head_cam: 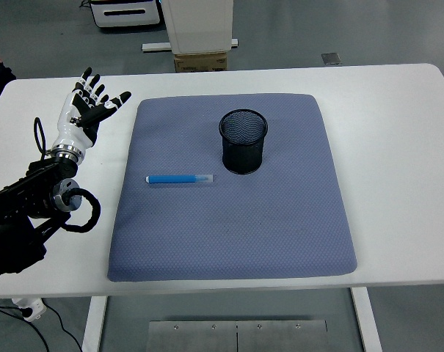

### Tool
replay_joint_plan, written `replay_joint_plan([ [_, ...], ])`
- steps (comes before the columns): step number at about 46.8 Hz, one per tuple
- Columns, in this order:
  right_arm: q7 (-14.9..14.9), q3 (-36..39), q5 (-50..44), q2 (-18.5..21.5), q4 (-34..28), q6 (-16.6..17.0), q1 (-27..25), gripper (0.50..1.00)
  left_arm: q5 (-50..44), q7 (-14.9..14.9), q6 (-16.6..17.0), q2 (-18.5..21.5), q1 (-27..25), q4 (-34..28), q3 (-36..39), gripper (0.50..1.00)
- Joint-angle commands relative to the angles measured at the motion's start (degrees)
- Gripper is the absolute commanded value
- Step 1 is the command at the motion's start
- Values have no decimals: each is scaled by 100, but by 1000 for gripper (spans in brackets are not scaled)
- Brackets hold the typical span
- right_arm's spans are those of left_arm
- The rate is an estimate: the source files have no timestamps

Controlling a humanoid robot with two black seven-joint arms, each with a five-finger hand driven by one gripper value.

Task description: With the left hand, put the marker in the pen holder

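A white worktop (398, 147) carries a grey-blue mat (229, 220); behind it lie a grey floor and a cardboard box (201, 61). On the mat stands an upright black mesh pen holder (244, 141), and the blue marker (180, 179) lies flat just to its left — apart from it. The left robot hand (89, 103) hovers over the worktop's left side, fingers spread wide and holding nothing.

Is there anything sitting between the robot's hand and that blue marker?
No. In the head view, only bare white table and the edge of the blue-grey mat lie between the open left hand and the marker.
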Motion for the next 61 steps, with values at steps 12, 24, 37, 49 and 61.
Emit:
replay_joint_plan([
  [12,2,0,-8,0,1,0,0,1000,-61,11,2,-33,9,1,1,1000],
  [24,2,0,1,0,1,0,0,1000,-228,11,-138,-77,-8,-8,-96,1000],
  [37,-7,0,1,0,1,0,0,1000,-255,11,-446,-60,-123,-8,-193,1000],
  [49,-7,0,-8,0,1,0,0,1000,-193,55,-367,-42,-377,-43,-140,1000],
  [61,2,0,-8,0,1,0,0,1000,-193,178,-367,669,-1501,-359,1783,1000],
])
